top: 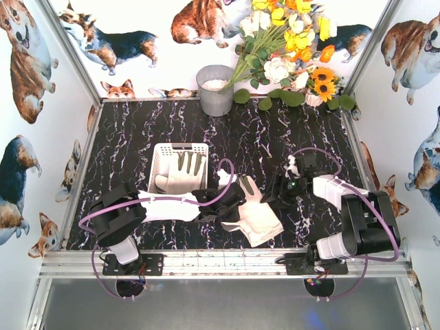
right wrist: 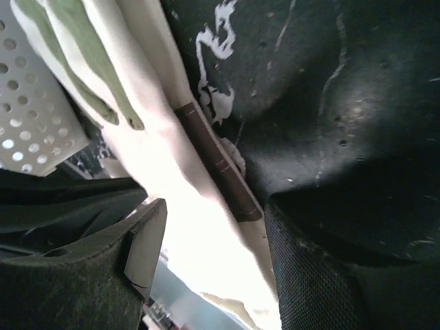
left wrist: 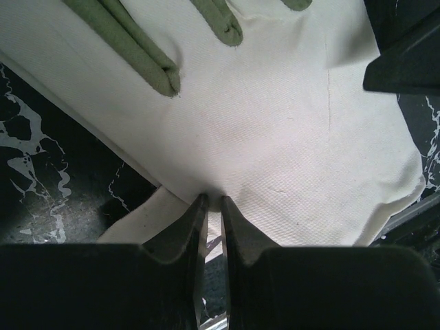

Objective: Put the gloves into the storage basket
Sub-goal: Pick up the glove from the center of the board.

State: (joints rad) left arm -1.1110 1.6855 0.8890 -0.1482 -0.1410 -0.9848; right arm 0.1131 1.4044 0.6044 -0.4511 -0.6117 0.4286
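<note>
Slotted white plastic forms the rectangular storage basket (top: pixel 163 155), at about ten o'clock on the black, white-veined tabletop (top: pixel 124 137). Inside it lies the stowed glove (top: pixel 180 173), cream fabric with grey-green finger patches. At twelve o'clock, a round grey metal bucket (top: pixel 214 100) holds something white that I cannot identify. Near six o'clock, the left claw (left wrist: pixel 213 201) has its tapered black tips drawn almost together, pinching a puckered edge of the loose gloves (left wrist: pixel 289 137). They are a floppy, finely woven cream heap lying flat on the tabletop, with more cloth showing under the top one. At the heap's three o'clock, the right claw (right wrist: pixel 216 220) stands wide, and the heap's brown-banded edge is visible between its rough-textured jaws.
</note>
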